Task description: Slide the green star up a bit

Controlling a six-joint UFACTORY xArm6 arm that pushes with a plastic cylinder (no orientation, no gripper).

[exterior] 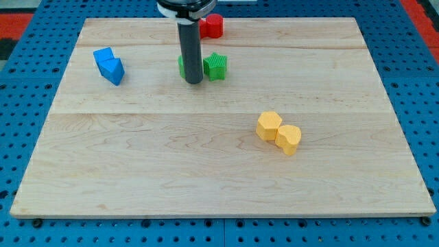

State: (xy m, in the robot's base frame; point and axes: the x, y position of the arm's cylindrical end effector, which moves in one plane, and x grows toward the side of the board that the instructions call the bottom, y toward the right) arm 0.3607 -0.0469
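Observation:
The green star [215, 66] sits near the top middle of the wooden board [219, 165]. A second green block [182, 65] lies just to its left, mostly hidden behind my rod, so its shape is unclear. My tip [193, 81] rests on the board just below the gap between the two green blocks, close to the star's lower left side. A red block [211, 26] lies above the star at the board's top edge, partly hidden by the arm.
Two blue blocks [110, 65] sit together at the upper left. Two yellow blocks [278, 132] touch each other right of centre. The board lies on a blue pegboard surface [20, 82].

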